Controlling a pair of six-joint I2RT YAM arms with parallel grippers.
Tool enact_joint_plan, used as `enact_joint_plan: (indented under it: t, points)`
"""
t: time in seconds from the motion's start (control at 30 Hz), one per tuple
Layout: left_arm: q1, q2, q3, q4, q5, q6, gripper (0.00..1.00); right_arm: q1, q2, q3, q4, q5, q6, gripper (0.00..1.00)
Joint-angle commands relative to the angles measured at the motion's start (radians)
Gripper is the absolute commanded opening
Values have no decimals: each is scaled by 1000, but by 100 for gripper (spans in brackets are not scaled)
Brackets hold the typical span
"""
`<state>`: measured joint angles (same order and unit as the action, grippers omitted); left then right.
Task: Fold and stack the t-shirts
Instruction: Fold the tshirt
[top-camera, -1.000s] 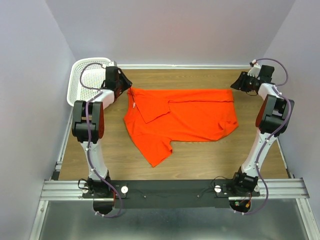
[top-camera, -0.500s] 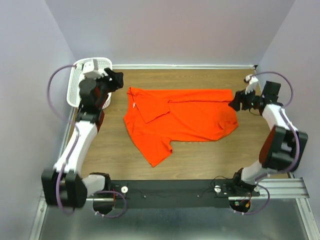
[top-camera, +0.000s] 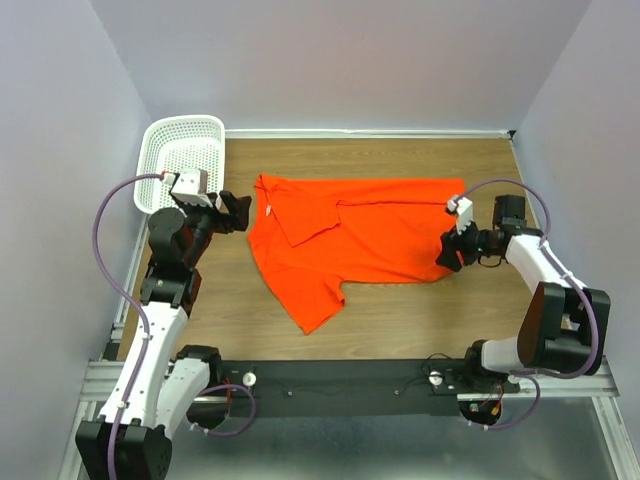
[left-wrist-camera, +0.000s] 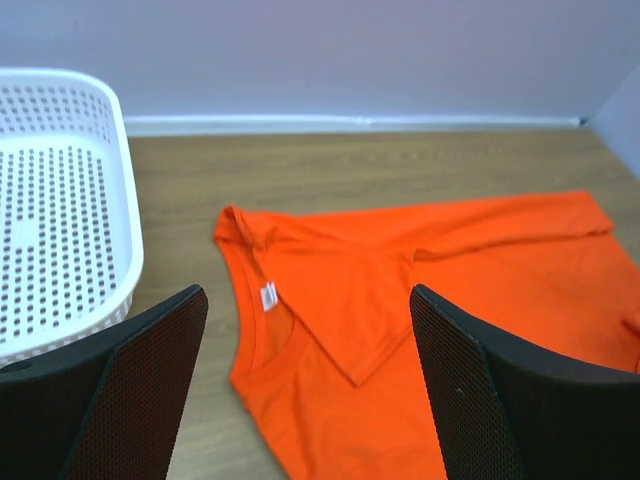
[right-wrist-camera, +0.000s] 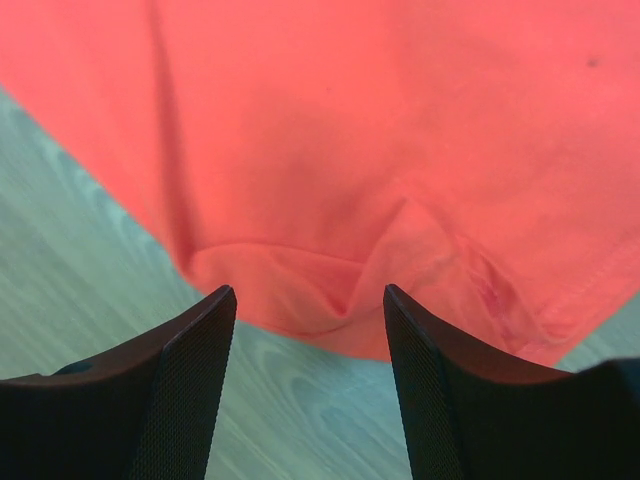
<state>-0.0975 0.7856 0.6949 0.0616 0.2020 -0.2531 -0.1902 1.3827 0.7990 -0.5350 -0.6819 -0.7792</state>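
White arms (top-camera: 150, 350), black joints (top-camera: 168, 262), looping purple cables (top-camera: 98, 228).

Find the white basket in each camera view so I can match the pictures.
Top external: white basket at the far left corner.
Left wrist: the basket along the left edge.
Right wrist: not in it.
Shared landmark: the orange t-shirt, seen in all three.

L arm is pulling back from the basket (top-camera: 186, 119) toward the near side, so the L end effector (top-camera: 236, 209) is now hanging, fingers apart, just left of the t-shirt (top-camera: 360, 235) collar. R arm is swinging in from the far-right desk (top-camera: 400, 310) corner, bringing the R end effector (top-camera: 446, 254), fingers spread, over the shirt's near-right hem
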Motion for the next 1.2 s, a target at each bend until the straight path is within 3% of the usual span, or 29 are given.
enact_joint_plan:
  t: [0.0,0.9,1.03,1.17]
  points:
    - [4,-14,18,-60,37,60,89,21,42,46,141,188,198,68]
    - [2,20,25,-48,91,60,87,150,168,82,219,390,343,60]
    - [2,20,25,-46,93,58,86,161,179,80,230,433,347,54]
    - [2,20,25,-46,96,58,86,164,176,72,236,466,348,37]
